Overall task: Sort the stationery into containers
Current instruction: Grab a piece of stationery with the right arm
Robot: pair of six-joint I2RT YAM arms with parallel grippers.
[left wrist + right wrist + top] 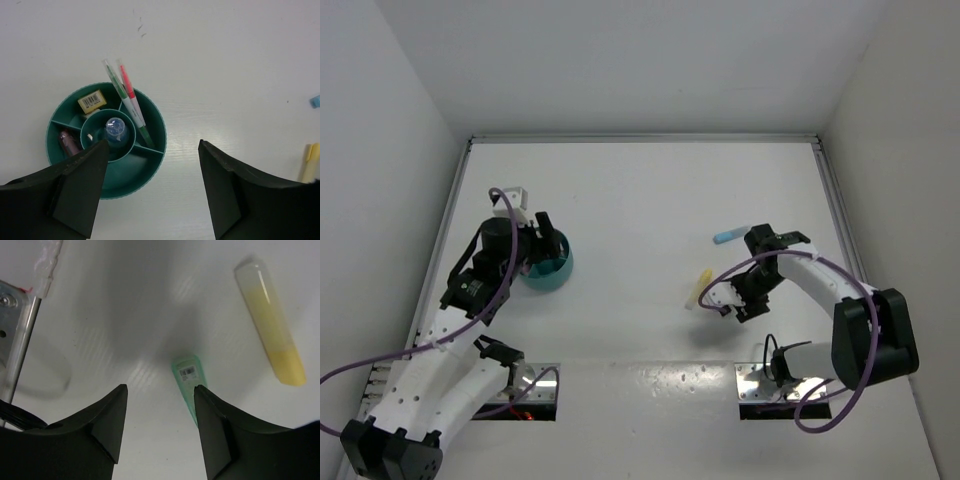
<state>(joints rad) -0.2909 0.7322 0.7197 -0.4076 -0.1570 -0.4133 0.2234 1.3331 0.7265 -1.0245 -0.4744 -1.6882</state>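
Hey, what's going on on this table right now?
Two robot arms are sorting stationery into a divided teal cup. The left pincer hovers open and empty above the cup, which already holds green and pink pens, an eraser and a blue-capped tube. The right pincer is open, low over a green marker lying on the table. A yellow marker and a blue item also wait outside the cup.

round teal divided cup [127, 175], upright: blue-capped clear tube [115, 129] in centre well, green pen [116, 82] and pink pen [126, 82] leaning out at 1 o'clock, barcoded yellow eraser [92, 101] at 11 o'clock, mauve marker [68, 142] at 9 o'clock; yellow marker [270, 325], green marker [187, 380] and blue marker [725, 237] lying flat, well apart from it.
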